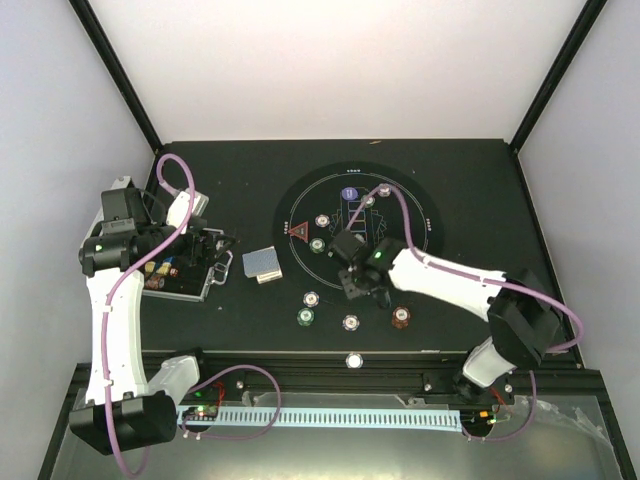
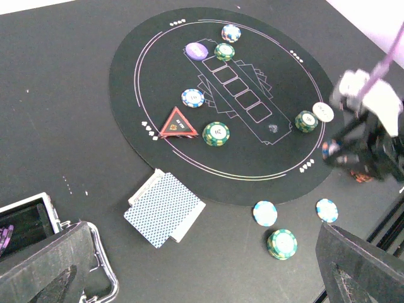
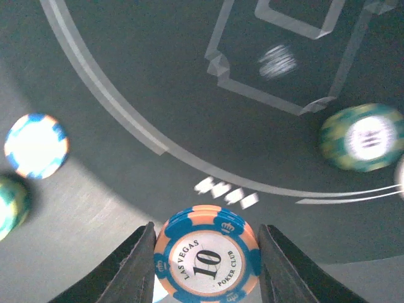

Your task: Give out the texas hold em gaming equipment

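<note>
While the left tool hangs spread wide with nothing between its fingers, by the open metal case at the left of the table, the right tool pinches a blue-and-orange poker chip by its edges, over the near rim of the round black mat. Just off that rim, a green chip stack sits beside a pale chip. Farther left, the deck of cards lies just outside the mat. On the mat sit the red triangle marker and, farthest, the purple button disc.
</note>
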